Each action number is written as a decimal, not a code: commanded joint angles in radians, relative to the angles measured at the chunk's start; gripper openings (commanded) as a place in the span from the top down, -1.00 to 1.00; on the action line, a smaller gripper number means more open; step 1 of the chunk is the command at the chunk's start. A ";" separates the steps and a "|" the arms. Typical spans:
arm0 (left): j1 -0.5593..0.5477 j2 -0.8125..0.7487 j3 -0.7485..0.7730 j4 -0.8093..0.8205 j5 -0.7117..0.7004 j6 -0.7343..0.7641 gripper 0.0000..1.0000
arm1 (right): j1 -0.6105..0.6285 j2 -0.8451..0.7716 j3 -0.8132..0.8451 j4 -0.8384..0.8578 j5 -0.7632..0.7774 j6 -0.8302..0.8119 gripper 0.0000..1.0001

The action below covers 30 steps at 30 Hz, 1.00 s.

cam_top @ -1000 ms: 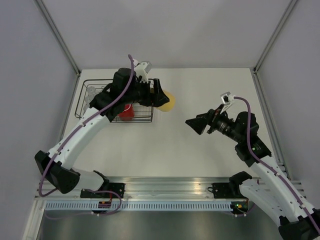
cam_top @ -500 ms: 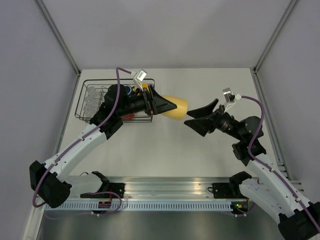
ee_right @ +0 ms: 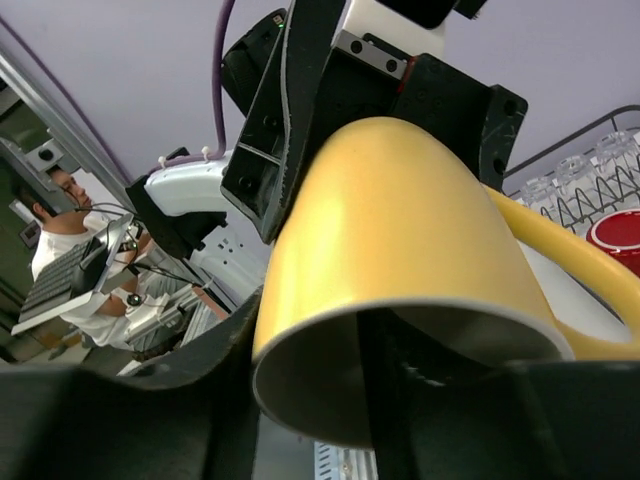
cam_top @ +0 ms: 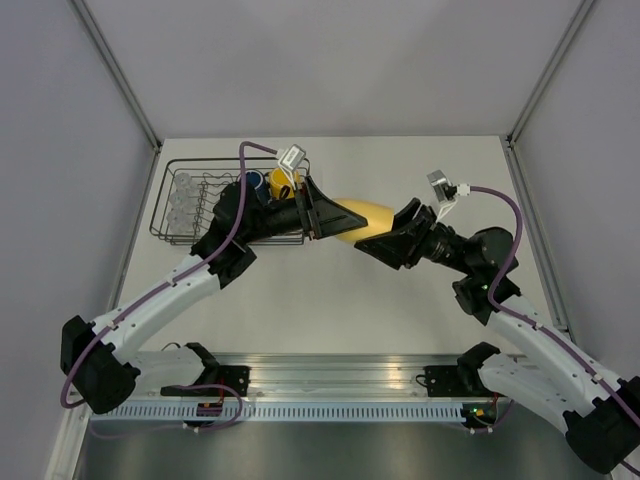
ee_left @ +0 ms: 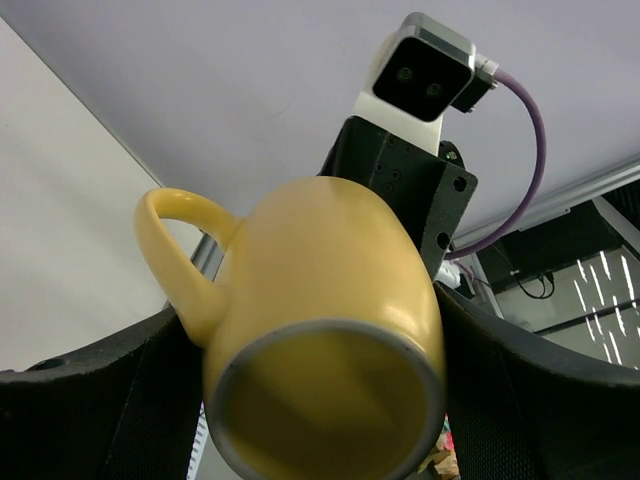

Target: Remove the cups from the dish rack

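A pale yellow mug (cam_top: pixel 362 213) hangs on its side in the air between both arms, to the right of the dish rack (cam_top: pixel 165 200). My left gripper (cam_top: pixel 335 218) is shut on its base end; the left wrist view shows the mug (ee_left: pixel 330 300) wedged between both fingers with its handle to the left. My right gripper (cam_top: pixel 383 232) is closing on the mouth end, and in the right wrist view the mug's rim (ee_right: pixel 400 330) sits between its two fingers. A blue mug (cam_top: pixel 255 182), a bright yellow mug (cam_top: pixel 283 183) and clear tumblers (cam_top: pixel 182 195) stay in the rack.
A red mug (ee_right: pixel 615 235) and the tumblers (ee_right: pixel 560 185) show in the rack behind the held mug. The left arm reaches over the rack's right half. Grey walls enclose the white table (cam_top: pixel 430 290) on three sides.
The left gripper carried the pale yellow mug rightward, out of the rack. The right gripper came in from the right, wide open, and is closing its fingers on the mug's rim, one inside and one outside.
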 commanded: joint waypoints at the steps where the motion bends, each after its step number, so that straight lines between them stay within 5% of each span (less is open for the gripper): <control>1: -0.014 -0.041 -0.002 0.134 -0.021 -0.065 0.95 | 0.023 0.004 0.042 0.071 0.002 -0.062 0.20; 6: -0.014 -0.059 -0.017 0.105 -0.041 -0.067 0.95 | 0.026 -0.017 0.040 0.041 0.016 -0.114 0.70; 8: -0.014 -0.064 -0.019 0.079 -0.056 -0.061 0.75 | 0.026 -0.039 0.048 0.005 0.033 -0.143 0.98; 12: -0.016 -0.084 -0.025 0.030 -0.096 -0.041 -0.31 | 0.026 -0.073 0.057 -0.064 0.054 -0.212 0.99; 13: -0.014 -0.093 -0.023 0.016 -0.105 -0.033 -0.98 | 0.026 -0.080 0.060 -0.099 0.066 -0.227 0.99; 19: -0.014 -0.145 0.039 -0.273 -0.295 0.139 -0.99 | 0.026 -0.137 0.109 -0.355 0.169 -0.391 0.99; 25: -0.013 -0.251 0.087 -0.638 -0.835 0.356 -0.99 | 0.024 -0.099 0.235 -0.694 0.336 -0.574 0.99; 30: -0.013 -0.303 0.113 -0.774 -0.915 0.531 -0.99 | 0.024 0.044 0.377 -0.970 0.450 -0.724 0.99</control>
